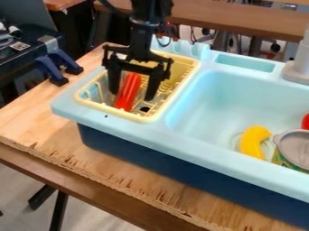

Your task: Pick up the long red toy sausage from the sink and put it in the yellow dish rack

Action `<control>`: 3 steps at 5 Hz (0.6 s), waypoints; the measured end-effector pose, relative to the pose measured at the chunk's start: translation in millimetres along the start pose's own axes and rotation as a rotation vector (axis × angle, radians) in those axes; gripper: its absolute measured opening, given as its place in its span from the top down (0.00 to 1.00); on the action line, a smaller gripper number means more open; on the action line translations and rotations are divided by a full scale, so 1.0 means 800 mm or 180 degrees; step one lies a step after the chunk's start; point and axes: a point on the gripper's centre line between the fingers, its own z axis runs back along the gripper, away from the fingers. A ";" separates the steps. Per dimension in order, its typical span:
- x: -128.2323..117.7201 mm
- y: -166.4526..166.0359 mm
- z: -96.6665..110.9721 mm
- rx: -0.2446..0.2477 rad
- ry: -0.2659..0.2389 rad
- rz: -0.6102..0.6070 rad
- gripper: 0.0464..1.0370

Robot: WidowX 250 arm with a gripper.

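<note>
Gripper [131, 96] state: wide, with its two fingers well apart and pointing down. I had it low over the yellow rack [113, 111], with the fingertips inside the rack's outline. The red thing [128, 90] lay directly between my fingers, long and narrow, slanting, its near end close to the rack's front wall. Some space showed on either side of it; I read this as not gripped. Contact with the rack floor: could not tell.

The rack sat in the end of the light blue sink [223, 97], whose lower body was dark blue. To the right of my gripper, in camera terms, was the basin. In it, well apart from me, I noted a yellow banana [251, 141] and, just beside it, a can [298, 149] with a grey top. The faucet [298, 70] stood far to my right, behind the basin. The sink rested on the wooden desk [36, 122]. Left of my gripper, blue clamps [50, 68] were at the desk's edge.
</note>
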 end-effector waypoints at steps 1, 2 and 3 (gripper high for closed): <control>-0.006 -0.011 0.008 -0.0015 -0.0065 -0.0119 0.03; -0.012 -0.011 0.027 -0.0050 -0.0176 -0.0170 0.03; -0.016 -0.019 0.044 -0.0030 -0.0230 -0.0281 0.03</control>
